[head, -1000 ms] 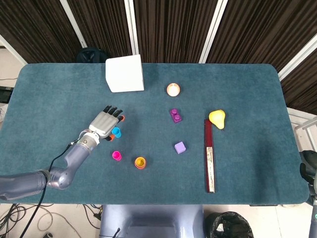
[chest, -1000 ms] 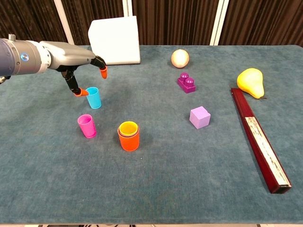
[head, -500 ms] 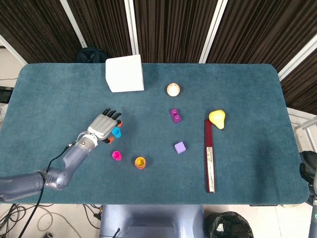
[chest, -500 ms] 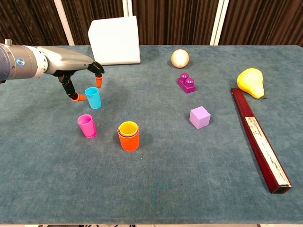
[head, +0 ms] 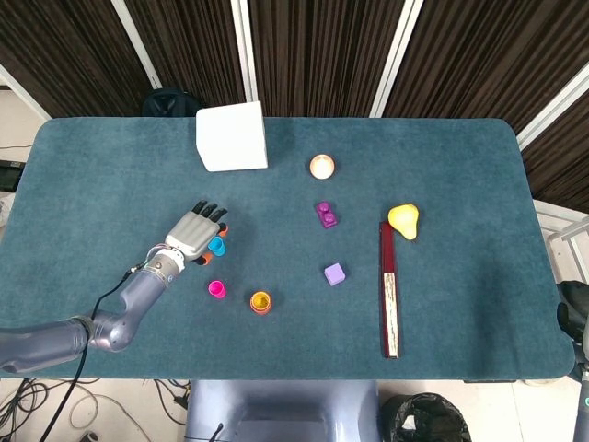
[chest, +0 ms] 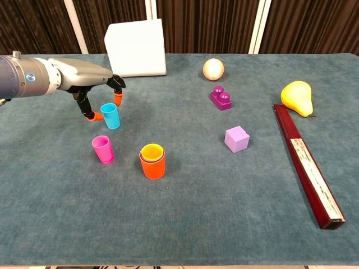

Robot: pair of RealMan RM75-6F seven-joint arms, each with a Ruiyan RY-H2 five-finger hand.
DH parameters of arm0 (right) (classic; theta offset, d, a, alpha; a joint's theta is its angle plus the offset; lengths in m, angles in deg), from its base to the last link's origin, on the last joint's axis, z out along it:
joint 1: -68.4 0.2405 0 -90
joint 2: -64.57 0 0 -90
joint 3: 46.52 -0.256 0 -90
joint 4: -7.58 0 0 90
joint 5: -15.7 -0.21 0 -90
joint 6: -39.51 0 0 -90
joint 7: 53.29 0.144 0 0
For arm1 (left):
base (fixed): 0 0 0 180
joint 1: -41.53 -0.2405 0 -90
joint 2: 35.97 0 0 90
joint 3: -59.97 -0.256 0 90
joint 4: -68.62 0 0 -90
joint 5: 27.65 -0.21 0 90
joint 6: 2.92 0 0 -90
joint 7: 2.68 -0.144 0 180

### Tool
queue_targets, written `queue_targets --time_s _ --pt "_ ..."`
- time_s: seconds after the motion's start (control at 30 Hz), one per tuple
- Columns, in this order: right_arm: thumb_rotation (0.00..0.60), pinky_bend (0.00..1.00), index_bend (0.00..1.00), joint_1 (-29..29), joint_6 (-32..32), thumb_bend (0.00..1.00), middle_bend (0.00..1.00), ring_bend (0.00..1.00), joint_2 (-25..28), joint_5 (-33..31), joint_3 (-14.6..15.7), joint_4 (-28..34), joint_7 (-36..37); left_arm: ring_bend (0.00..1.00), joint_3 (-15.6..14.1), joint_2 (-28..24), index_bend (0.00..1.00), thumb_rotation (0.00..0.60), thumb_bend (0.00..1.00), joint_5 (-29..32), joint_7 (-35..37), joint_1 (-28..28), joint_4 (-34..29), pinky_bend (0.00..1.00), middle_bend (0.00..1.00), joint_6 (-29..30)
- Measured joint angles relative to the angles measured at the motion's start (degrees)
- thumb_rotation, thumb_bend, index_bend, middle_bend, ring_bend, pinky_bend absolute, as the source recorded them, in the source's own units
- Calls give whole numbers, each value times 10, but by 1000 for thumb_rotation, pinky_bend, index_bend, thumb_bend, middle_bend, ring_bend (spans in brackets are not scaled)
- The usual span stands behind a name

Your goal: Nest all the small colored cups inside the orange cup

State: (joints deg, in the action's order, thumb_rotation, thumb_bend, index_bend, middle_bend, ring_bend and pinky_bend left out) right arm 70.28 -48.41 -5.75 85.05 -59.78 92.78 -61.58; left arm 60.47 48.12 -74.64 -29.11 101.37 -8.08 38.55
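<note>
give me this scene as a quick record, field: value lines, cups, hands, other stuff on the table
orange cup: upright, near the front, yellow cup nested in it
pink cup: upright, loose, left of the orange cup
blue cup: upright on the table, not yet nested
left hand: above the blue cup, fingers either side of it; contact unclear
right hand: off the table, at the right edge of the overhead view
other things: white box, ball, purple brick, lilac cube, yellow pear, long dark red bar

One camera hangs high overhead and looks almost straight down, taking in the whole table (head: 92, 147) and the dark curtains beyond. The other sits low at chest height, nearer, facing across the table toward the white box (chest: 136, 47). Both share the tabletop from the box to the long wooden bar (chest: 307, 165).
</note>
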Motion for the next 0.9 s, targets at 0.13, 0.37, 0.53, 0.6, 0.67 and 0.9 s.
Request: queue_targets --time_s 0.13,0.37,0.53,0.6,0.67,0.9 --pt "600 10 36 0 0 419 0 35 0 0 0 0 0 0 3 5 416 600 328 -4 2 -1 6 0 82 0" --pt "600 11 36 1 3 420 0 35 -1 -1 1 -2 0 0 5 6 433 600 340 -12 4 -5 9 0 85 3" --pt "600 11 36 1 4 419 0 35 -1 -1 1 -2 0 0 5 3 439 600 340 -12 2 -7 9 0 85 4" --pt "600 10 36 1 3 420 0 35 -1 -1 1 -2 0 0 8 2 439 600 340 -12 5 -8 5 0 85 5" --pt "600 10 36 1 3 420 0 35 -1 -1 0 -2 0 0 12 -1 439 600 340 -15 9 -8 -3 0 86 7" --pt "600 11 36 1 4 420 0 35 -1 -3 0 -3 1 0 33 -26 440 600 340 -40 21 -6 -61 0 87 23"
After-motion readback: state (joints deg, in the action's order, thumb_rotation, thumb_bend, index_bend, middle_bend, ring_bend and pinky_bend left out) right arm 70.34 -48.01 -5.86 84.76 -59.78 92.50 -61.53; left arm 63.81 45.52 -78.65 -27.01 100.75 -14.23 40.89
